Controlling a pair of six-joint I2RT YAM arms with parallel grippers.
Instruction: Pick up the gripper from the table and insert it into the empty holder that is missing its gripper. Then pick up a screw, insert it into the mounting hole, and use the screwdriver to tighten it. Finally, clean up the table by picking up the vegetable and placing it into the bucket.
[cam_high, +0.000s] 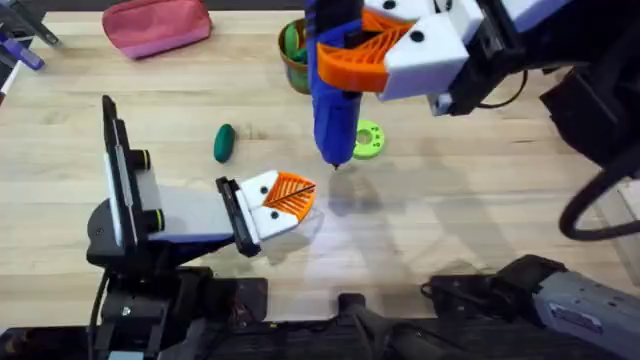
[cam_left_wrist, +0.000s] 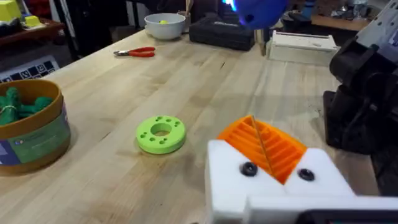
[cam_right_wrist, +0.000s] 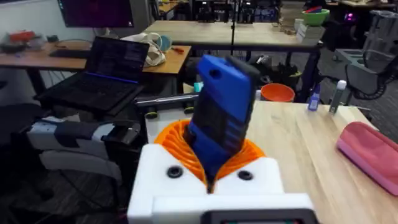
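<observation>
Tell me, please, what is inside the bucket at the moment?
The bucket holds several green toy pieces heaped near its rim; what lies beneath them is covered. The dark green vegetable lies outside on the table.

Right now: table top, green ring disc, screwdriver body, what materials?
Table: looks like wood, light planks with visible grain, satin sheen. Green ring disc: likely matte plastic, uniform bright colour with small holes. Screwdriver: apparently blue moulded plastic, slight gloss, with a thin metal bit.
</observation>
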